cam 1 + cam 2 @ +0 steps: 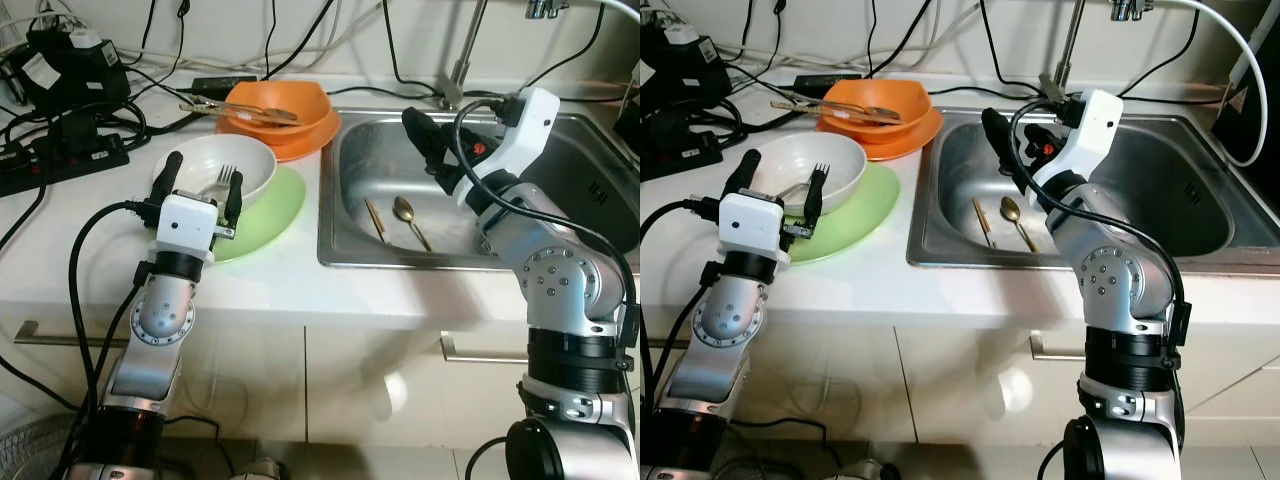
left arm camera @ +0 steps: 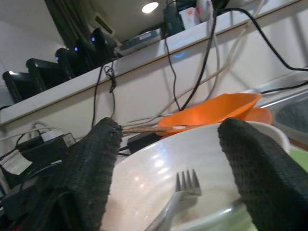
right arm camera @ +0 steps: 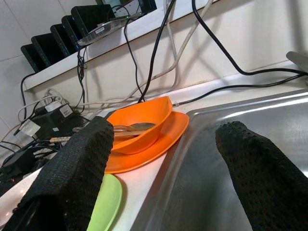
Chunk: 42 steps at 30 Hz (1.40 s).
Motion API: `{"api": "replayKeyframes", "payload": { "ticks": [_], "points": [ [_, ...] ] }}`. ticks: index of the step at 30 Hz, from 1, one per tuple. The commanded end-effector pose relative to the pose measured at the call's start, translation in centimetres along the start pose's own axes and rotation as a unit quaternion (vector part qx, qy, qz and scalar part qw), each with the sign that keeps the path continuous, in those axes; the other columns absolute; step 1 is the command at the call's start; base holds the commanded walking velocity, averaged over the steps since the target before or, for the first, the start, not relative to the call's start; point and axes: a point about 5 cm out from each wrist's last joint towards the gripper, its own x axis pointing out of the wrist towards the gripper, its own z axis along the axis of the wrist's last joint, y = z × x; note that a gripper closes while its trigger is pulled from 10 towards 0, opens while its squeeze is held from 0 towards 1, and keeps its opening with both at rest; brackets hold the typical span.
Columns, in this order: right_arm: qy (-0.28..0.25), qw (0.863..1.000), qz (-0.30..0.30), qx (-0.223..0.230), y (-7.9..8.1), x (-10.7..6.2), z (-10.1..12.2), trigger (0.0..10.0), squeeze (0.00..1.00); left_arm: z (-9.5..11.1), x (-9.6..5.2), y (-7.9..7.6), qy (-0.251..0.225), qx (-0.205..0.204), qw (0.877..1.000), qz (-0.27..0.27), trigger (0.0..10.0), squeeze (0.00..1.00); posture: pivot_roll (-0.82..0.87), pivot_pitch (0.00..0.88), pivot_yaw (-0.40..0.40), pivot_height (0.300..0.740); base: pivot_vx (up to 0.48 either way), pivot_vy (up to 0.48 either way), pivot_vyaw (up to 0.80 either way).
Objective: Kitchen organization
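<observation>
White counter (image 1: 270, 285) (cables (image 1: 60, 130) behind) beside steel sink (image 1: 560, 215).

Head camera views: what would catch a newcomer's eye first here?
The orange bowl on its orange plate, cutlery laid across it, stands out at the back of the counter beside the sink. Nearer, the left gripper sits open at a white bowl holding a fork. The right gripper is open above the sink.
</observation>
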Motion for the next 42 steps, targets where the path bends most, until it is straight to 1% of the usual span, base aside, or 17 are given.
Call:
{"api": "replayKeyframes", "payload": {
  "ticks": [1, 2, 4, 10, 11, 12, 13, 14, 15, 16, 17, 18, 27, 32, 42],
  "points": [
    [-0.013, 1.000, -0.001, -0.004, 0.0, 0.0, 0.9, 10.0, 0.00, 0.0, 0.4, 0.4, -0.006, 0.002, 1.000, 0.014, 0.0, 0.00, 0.04, 0.014, -0.001, 0.740, 0.000, 0.000, 0.00],
    [-0.013, 1.000, -0.002, -0.005, 0.0, 0.0, 0.9, 10.0, 0.00, 0.0, 0.5, 0.4, -0.007, 0.002, 1.000, 0.015, 0.0, 0.00, 0.04, 0.011, -0.001, 0.740, 0.000, 0.000, 0.00],
    [-0.013, 1.000, -0.001, -0.006, 0.0, -0.1, 1.0, 10.0, 0.00, -0.3, 0.5, 0.5, -0.003, 0.007, 1.000, 0.017, 10.0, 0.00, 0.03, 0.008, 0.000, 0.740, 0.000, 0.000, 0.00],
    [-0.014, 1.000, -0.001, -0.009, 0.0, -0.1, 1.1, 10.0, 0.00, -0.7, 0.5, 0.6, -0.002, 0.010, 1.000, 0.015, 10.0, 0.00, 0.03, 0.002, 0.003, 0.740, 0.000, 0.000, 0.00],
    [-0.015, 1.000, -0.002, -0.010, 0.0, -0.1, 1.2, 10.0, 0.00, -0.8, 0.5, 0.7, -0.003, 0.011, 1.000, 0.014, 9.7, 0.00, 0.03, 0.002, 0.003, 0.740, 0.000, 0.000, 0.00],
    [-0.015, 1.000, -0.002, -0.010, 0.0, -0.1, 1.2, 10.0, 0.00, -0.8, 0.5, 0.7, -0.003, 0.011, 1.000, 0.014, 9.7, 0.00, 0.03, 0.002, 0.003, 0.740, 0.000, 0.000, 0.00],
    [-0.016, 1.000, -0.002, -0.010, 0.0, -0.1, 1.2, 10.0, 0.00, -0.8, 0.6, 0.8, -0.003, 0.011, 1.000, 0.013, 7.3, 0.00, 0.03, 0.002, 0.003, 0.740, 0.000, 0.000, 0.00],
    [-0.016, 1.000, -0.002, -0.010, 0.0, -0.1, 1.2, 10.0, 0.00, -0.8, 0.6, 0.8, -0.003, 0.011, 1.000, 0.013, 7.3, 0.00, 0.03, 0.002, 0.003, 0.740, 0.000, 0.000, 0.00],
    [-0.016, 1.000, -0.002, -0.010, 0.0, -0.1, 1.2, 10.0, 0.00, -0.8, 0.6, 0.8, -0.004, 0.011, 1.000, 0.013, 4.1, 0.00, 0.03, 0.002, 0.003, 0.740, 0.000, 0.000, 0.00],
    [-0.017, 1.000, -0.002, -0.010, 0.0, -0.1, 1.3, 10.0, 0.00, -0.8, 0.7, 0.8, -0.005, 0.011, 1.000, 0.012, 1.6, 0.00, 0.03, 0.002, 0.003, 0.740, 0.000, 0.000, 0.00],
    [-0.017, 1.000, -0.002, -0.010, 0.0, -0.1, 1.3, 10.0, 0.00, -0.8, 0.7, 0.8, -0.005, 0.011, 1.000, 0.012, 1.6, 0.00, 0.03, 0.002, 0.003, 0.740, 0.000, 0.000, 0.00],
    [-0.019, 1.000, -0.003, -0.010, 0.0, -0.1, 1.3, 10.0, 0.00, -0.9, 0.7, 0.9, -0.007, 0.011, 1.000, 0.011, 0.0, 0.00, 0.03, 0.000, 0.008, 0.740, 0.000, 0.000, 0.00],
    [-0.022, 1.000, -0.006, -0.008, -0.1, -0.1, 1.4, 10.0, 0.00, -0.8, 1.0, 1.0, -0.015, 0.007, 1.000, 0.010, 0.0, 0.00, 0.03, 0.000, 0.005, 0.740, 0.000, 0.000, 0.00],
    [-0.023, 1.000, -0.004, -0.007, -0.1, 0.1, 1.5, 10.0, 0.00, -0.9, 1.3, 1.4, -0.018, 0.007, 1.000, 0.015, 0.0, 0.00, 0.03, 0.000, 0.005, 0.740, 0.000, 0.000, 0.00],
    [-0.024, 1.000, -0.004, -0.003, 0.0, 0.1, 1.4, 10.0, 0.00, -0.3, 1.7, 1.7, -0.032, 0.004, 0.999, 0.015, 0.0, 0.00, 0.03, 0.000, 0.010, 0.740, 0.000, 0.000, 0.00]
  ]
}}
